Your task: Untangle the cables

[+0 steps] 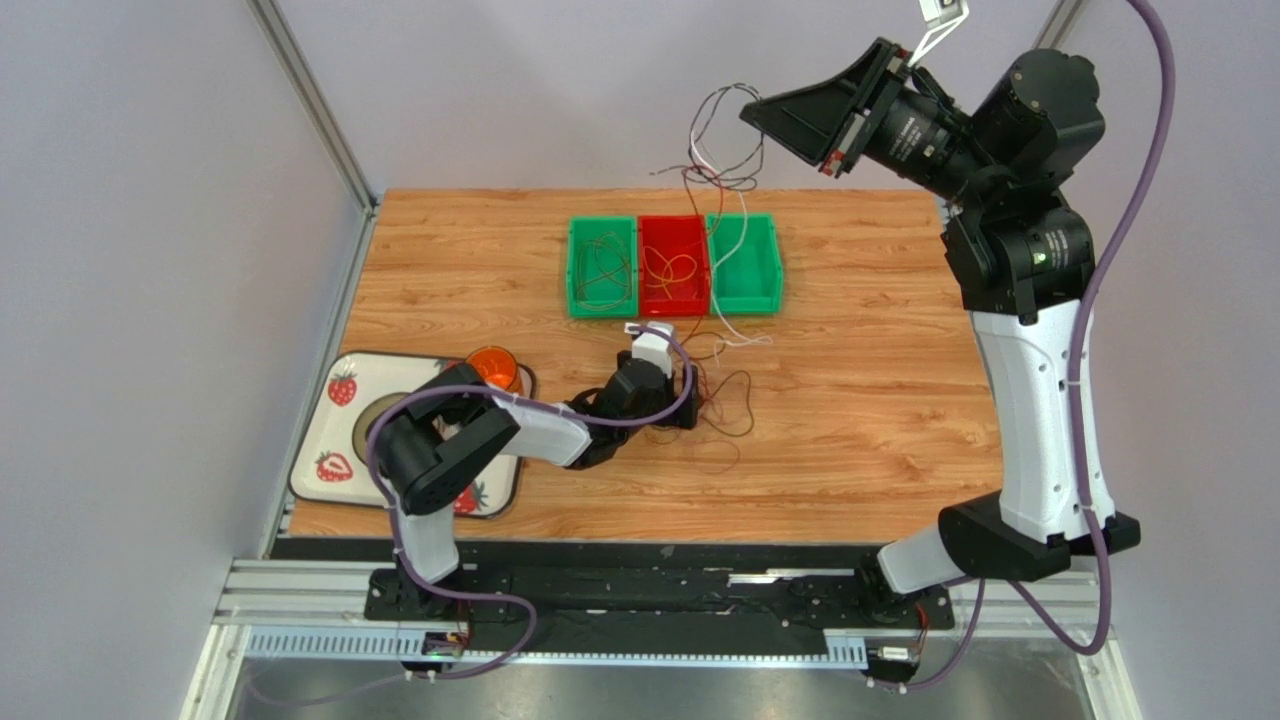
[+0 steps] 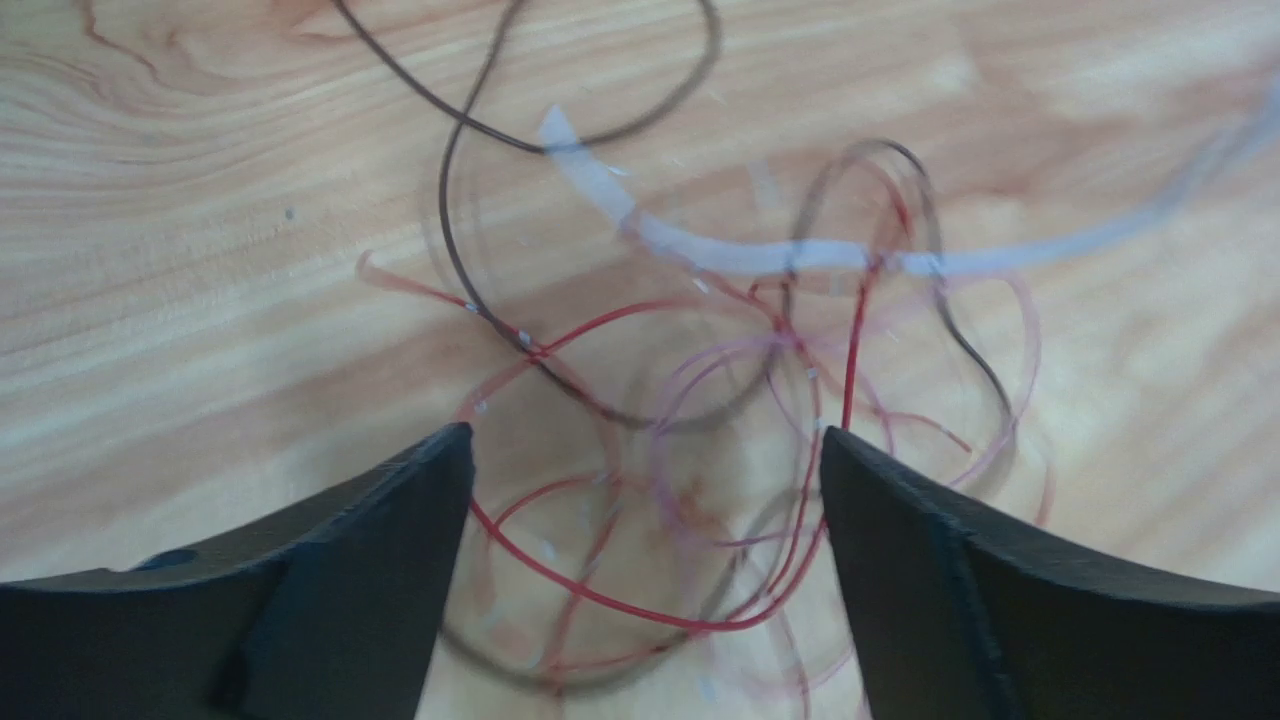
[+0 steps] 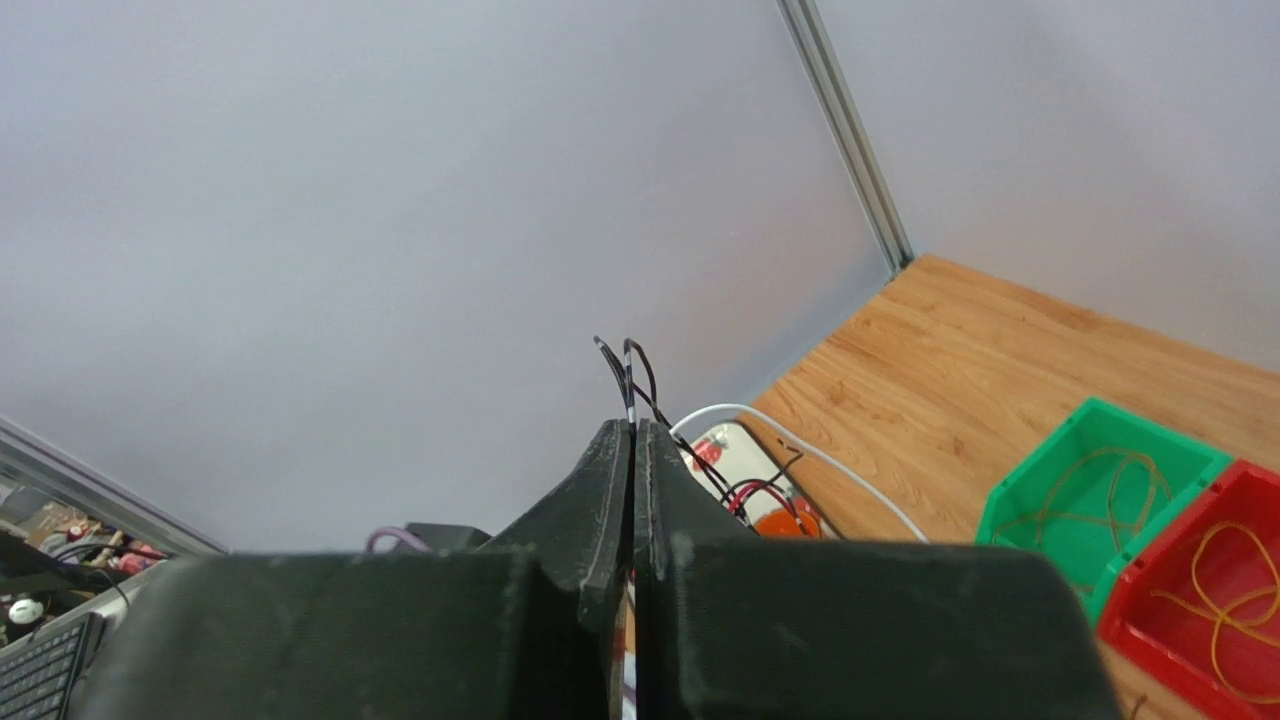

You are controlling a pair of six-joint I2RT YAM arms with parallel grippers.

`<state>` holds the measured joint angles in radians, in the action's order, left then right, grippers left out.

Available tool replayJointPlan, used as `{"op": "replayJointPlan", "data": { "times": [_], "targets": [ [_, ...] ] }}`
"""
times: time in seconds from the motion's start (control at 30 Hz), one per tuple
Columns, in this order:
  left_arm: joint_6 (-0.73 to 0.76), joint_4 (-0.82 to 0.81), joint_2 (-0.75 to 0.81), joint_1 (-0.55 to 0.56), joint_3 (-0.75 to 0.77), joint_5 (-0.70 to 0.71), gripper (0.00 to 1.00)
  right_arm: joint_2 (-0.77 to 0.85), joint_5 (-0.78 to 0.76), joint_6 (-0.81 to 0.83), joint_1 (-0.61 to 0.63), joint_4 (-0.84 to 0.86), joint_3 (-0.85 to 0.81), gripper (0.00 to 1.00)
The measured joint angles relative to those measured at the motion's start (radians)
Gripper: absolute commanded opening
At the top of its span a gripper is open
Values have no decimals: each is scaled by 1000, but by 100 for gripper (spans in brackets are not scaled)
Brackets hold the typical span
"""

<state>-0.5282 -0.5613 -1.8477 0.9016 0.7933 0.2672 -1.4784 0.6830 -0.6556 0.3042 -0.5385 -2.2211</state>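
A tangle of thin cables [image 2: 706,450], red, brown and whitish, lies on the wooden table [image 1: 857,390]. My left gripper [image 2: 646,450] is open and low over this tangle, its jaws on either side of the loops; it also shows in the top view [image 1: 694,408]. My right gripper [image 1: 747,108] is raised high at the back and shut on several cables [image 1: 718,150] that hang down from it toward the bins. In the right wrist view its jaws [image 3: 631,435] are pressed together with dark wire ends [image 3: 624,368] sticking out above them.
Three bins stand side by side at the back: a left green bin [image 1: 603,270] with brownish wires, a red bin [image 1: 672,267] with yellow wires, a right green bin [image 1: 745,264]. A strawberry-print tray [image 1: 343,428] with an orange cup [image 1: 496,369] lies at the left.
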Motion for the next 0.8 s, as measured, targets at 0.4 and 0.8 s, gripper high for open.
{"op": "replayJointPlan", "data": {
  "times": [0.4,0.8],
  "targets": [
    [62,-60,612,41,-362,-116,96,25,-70,60,-3,-3,390,0],
    [95,-365,688,40,-445,-116,99,25,-67,56,-5,29,443,0]
  ]
}}
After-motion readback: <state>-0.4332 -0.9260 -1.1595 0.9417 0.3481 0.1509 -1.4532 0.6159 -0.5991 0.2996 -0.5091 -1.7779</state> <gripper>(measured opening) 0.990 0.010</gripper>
